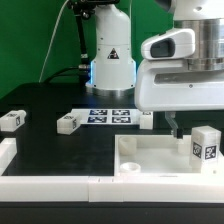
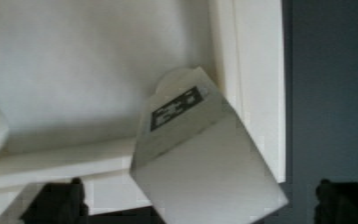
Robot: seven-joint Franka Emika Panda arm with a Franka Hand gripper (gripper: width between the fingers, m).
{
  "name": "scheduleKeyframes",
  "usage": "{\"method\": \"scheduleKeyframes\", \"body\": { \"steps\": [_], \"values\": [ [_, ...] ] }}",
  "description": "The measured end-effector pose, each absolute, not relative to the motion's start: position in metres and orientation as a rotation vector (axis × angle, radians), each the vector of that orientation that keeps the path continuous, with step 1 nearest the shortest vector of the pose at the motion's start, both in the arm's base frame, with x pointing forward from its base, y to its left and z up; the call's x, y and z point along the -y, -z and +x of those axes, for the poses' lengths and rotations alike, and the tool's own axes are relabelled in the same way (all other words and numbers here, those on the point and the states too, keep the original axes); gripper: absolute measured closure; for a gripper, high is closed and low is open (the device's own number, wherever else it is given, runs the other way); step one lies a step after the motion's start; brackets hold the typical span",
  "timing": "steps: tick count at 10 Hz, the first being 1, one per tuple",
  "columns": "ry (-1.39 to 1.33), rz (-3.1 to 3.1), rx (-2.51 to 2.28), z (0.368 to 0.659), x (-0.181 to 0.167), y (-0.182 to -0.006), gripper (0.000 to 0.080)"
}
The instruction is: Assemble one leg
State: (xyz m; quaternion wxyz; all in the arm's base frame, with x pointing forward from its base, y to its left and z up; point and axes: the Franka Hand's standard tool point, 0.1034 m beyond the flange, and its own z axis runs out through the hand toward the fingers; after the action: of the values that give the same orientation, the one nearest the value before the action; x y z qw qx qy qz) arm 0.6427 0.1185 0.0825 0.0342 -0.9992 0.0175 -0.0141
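I am hovering my claw point(image 1: 178, 128), fingers apart and empty, above the upright leg point(image 1: 205, 145) (standing in the tray point(image 1: 150, 158)), slightly rightward.

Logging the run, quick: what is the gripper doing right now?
Gripper: open, holding nothing; fingers sit on either side of the leg, apart from it.

Hidden, cropped and blurred parts

In the exterior view, the gripper point(image 1: 178, 128) shows only one finger plainly, so its jaw gap cannot be told. The tray-like part point(image 1: 150, 160) runs off the exterior view's right edge. In the wrist view, the leg point(image 2: 202, 150) is blurred, its tag unreadable.
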Motion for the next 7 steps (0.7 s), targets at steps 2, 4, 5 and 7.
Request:
{"method": "scheduleKeyframes", "body": {
  "steps": [2,4,5,7],
  "values": [
    [0.049,-3.079,0.198,0.6408,-0.1165,-0.0795,0.0151],
    [0.051,-3.077,0.242,0.6407,-0.1148,-0.0789,0.0178],
    [0.051,-3.077,0.24,0.6407,-0.1148,-0.0789,0.0178],
    [0.051,-3.078,0.207,0.6408,-0.1149,-0.079,0.0349]
  ]
}}
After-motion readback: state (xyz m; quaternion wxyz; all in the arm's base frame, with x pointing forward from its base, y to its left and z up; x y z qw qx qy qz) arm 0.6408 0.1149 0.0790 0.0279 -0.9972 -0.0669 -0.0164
